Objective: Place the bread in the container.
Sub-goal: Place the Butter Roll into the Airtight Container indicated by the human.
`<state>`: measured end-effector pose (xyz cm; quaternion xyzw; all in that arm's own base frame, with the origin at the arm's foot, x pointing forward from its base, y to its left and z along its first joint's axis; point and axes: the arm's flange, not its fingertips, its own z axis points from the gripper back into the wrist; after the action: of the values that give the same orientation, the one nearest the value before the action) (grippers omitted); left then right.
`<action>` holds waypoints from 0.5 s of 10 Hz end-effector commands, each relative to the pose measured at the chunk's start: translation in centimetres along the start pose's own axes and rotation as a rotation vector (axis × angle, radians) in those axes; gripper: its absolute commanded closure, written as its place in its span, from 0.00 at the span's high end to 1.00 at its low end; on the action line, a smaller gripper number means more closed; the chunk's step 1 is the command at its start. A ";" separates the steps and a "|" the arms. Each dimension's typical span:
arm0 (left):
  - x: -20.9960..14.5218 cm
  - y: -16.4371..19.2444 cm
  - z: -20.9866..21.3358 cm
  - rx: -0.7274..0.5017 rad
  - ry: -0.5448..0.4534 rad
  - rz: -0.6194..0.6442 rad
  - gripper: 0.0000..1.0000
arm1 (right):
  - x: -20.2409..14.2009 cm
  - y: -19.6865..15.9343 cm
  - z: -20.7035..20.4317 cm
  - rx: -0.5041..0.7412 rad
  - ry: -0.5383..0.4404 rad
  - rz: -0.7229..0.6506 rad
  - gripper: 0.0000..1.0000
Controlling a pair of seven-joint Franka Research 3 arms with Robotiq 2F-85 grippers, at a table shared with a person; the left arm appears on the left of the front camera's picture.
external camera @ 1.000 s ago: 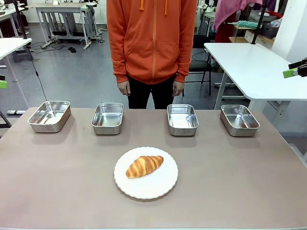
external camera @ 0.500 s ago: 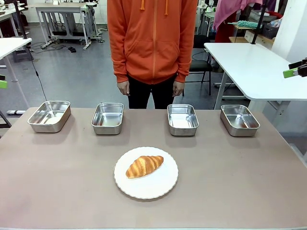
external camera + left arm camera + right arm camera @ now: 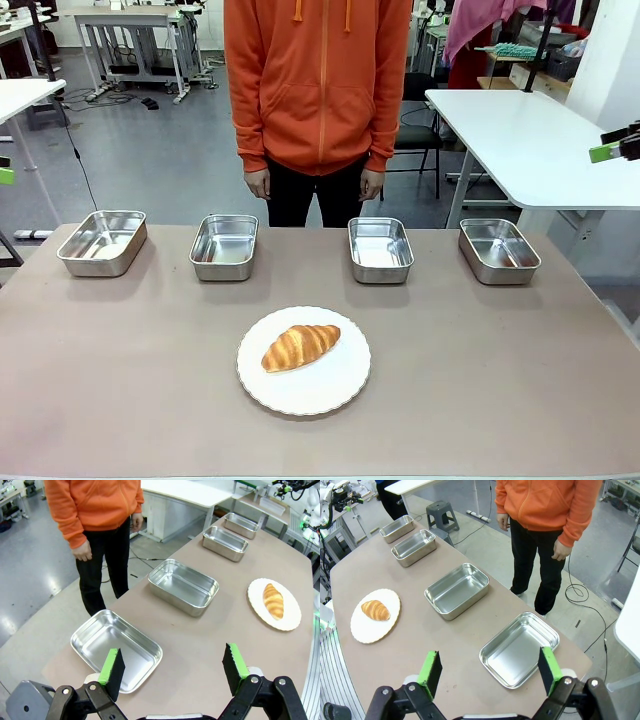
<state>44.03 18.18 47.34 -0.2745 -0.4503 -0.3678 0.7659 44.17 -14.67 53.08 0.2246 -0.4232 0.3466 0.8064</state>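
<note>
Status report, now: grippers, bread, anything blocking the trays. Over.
Both open, empty: left gripper, right gripper. The bread sits on white plate, untouched. Four steel trays empty; nothing in the way, person standing back, hands down.

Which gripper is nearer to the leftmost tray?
Left. The left gripper hovers close by the leftmost tray; the right gripper is far off, by the rightmost tray.

The bread (image 3: pixel 301 347) lies on a plate (image 3: pixel 335 392), before a row of four trays (image 3: pixel 224 247), a person (image 3: pixel 318 90) standing behind them.
</note>
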 end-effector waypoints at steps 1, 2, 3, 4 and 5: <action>0.0 -0.1 0.2 -0.005 -0.013 -0.014 1.00 | 0.2 0.1 0.1 0.001 -0.012 0.005 1.00; 0.0 -0.1 0.2 -0.005 -0.013 -0.014 1.00 | 0.2 0.1 0.1 0.001 -0.012 0.005 1.00; 0.0 -0.1 0.2 -0.005 -0.013 -0.014 1.00 | 0.2 0.1 0.1 0.001 -0.012 0.005 1.00; 0.0 -0.1 0.2 -0.005 -0.013 -0.014 1.00 | 0.2 0.1 0.1 0.001 -0.012 0.005 1.00; 0.0 -0.1 0.2 -0.005 -0.013 -0.014 1.00 | 0.2 0.1 0.1 0.001 -0.012 0.005 1.00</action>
<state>44.03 18.18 47.34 -0.2745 -0.4503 -0.3678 0.7659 44.17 -14.67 53.08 0.2246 -0.4232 0.3466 0.8064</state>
